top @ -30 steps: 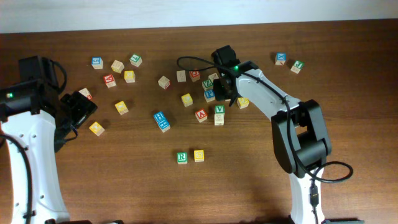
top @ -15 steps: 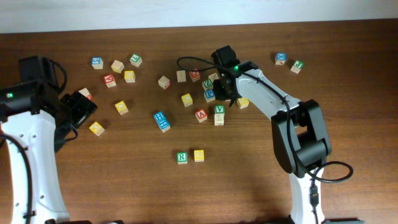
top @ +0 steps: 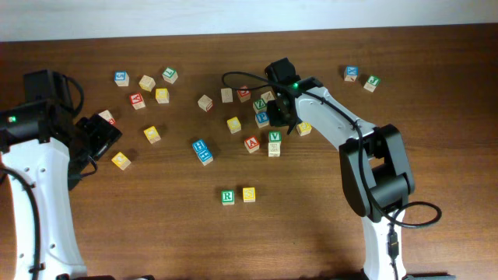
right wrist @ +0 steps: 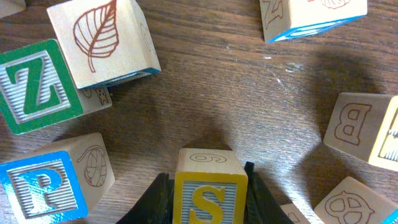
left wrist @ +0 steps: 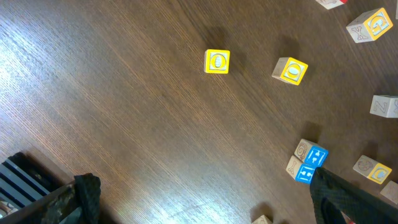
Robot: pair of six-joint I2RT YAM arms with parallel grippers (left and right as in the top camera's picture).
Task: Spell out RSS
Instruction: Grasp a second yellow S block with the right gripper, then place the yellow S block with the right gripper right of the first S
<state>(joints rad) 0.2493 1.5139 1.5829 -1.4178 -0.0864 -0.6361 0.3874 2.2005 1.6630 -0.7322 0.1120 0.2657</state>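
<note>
Reaching into the scatter of letter blocks at the far side of the surface (top: 327, 233), the right gripper (top: 280, 115) has its fingers (right wrist: 157, 198) clenched on the held S block (right wrist: 209, 198). The yellow-framed S face sits squarely between them in the wrist view. Whether this block has cleared the surface I cannot tell.

Close neighbours ring it: the Z block (right wrist: 36, 86) and leaf block (right wrist: 102, 38) beyond it, the P block (right wrist: 53, 186) just beside it on one flank, and the B block (right wrist: 359, 129) on the other.

The move ahead turns on the started row. The R block (top: 227, 197) and row S block (top: 249, 194) sit side by side, well apart from the grasp, toward the robot and slightly to its left. The free spot is just beside the row S block on the robot's right.

The left gripper (top: 99, 136) hangs released and empty, far out on its own side, so the right arm is the nearer one.
</note>
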